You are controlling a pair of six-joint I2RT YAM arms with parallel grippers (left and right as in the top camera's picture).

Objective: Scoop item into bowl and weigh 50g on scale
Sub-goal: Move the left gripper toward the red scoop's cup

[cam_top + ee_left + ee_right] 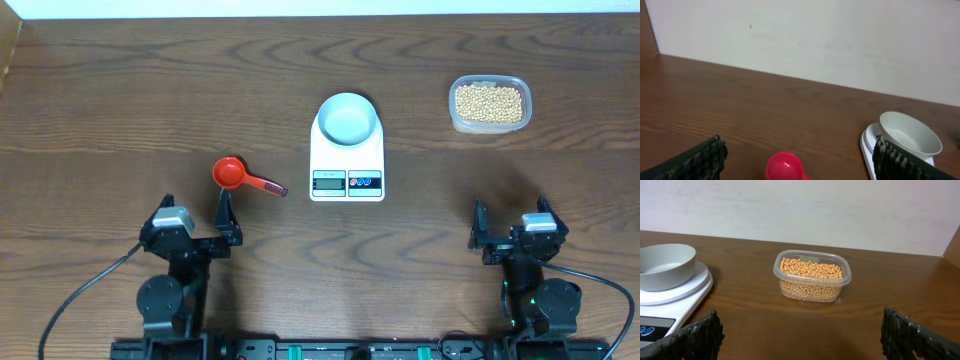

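Observation:
The pale blue bowl [348,119] stands empty on the white scale [347,165] at the table's middle; both show in the left wrist view [910,134] and the right wrist view [665,265]. Tan beans [488,102] fill a clear plastic tub [489,125] at the far right, also in the right wrist view [811,276]. A red scoop [236,176] lies left of the scale, its bowl just ahead of my open, empty left gripper [195,222]. My right gripper [510,222] is open and empty near the front right, well short of the tub.
The scoop's red bowl [786,167] sits between the left fingers' tips in the left wrist view. A pale wall runs behind the table's far edge. Bare wood lies between the right gripper [800,335] and the tub.

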